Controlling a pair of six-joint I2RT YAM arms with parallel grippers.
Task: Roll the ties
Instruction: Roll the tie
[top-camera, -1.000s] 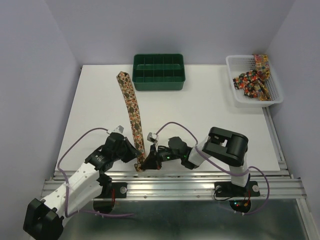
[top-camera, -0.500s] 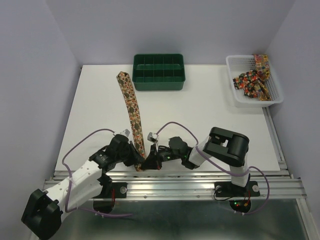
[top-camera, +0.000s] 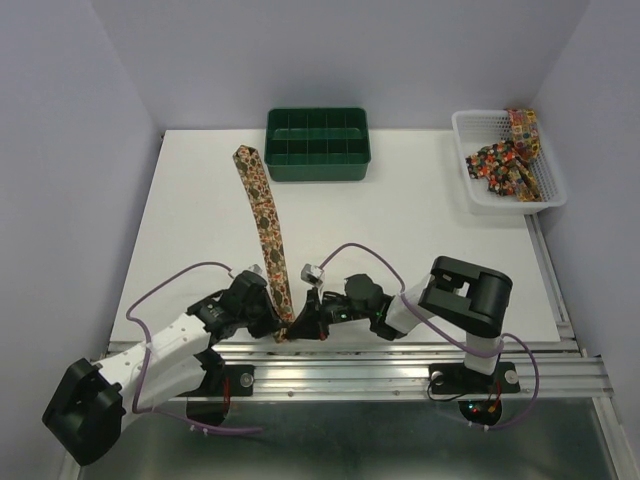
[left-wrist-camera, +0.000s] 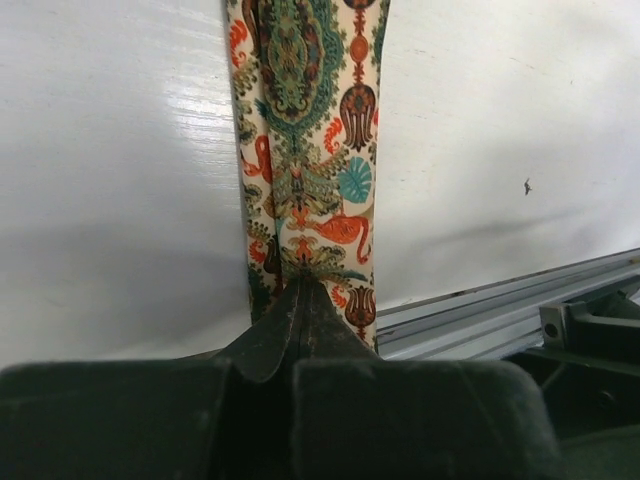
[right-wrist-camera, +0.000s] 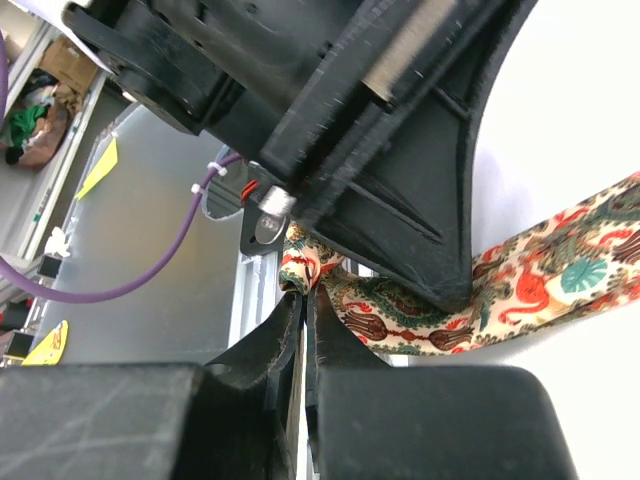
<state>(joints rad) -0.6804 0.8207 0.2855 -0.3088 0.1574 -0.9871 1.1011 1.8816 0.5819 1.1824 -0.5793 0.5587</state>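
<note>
Both arms reach in low over the near edge of the table (top-camera: 420, 250), and their tools meet at the near end of one tie (top-camera: 265, 215). The left gripper (top-camera: 278, 322) has its jaws fully closed. Its joined tips bear down on the printed fabric just short of the near edge, and it is not clear whether any cloth is caught between them. The right gripper (top-camera: 300, 325) comes in from the right, just beside it. It is likewise closed, and it pinches the small curled-up end of the tie right at the edge, above the aluminium rail (top-camera: 400, 365). In the right wrist view the left tool's tip touches the tie just beside that pinch.

From the two tools the tie lies flat on the table and runs toward the far edge, leaning slightly left. Its pointed far end lies close to the left end of the green tray (top-camera: 318, 168), without touching it. The tray sits at the middle of the far edge. A white basket (top-camera: 505, 207) stands in the far right corner, well apart from the arms. It holds other ties (top-camera: 500, 160) in a loose heap, one of them draped over its far rim.
</note>
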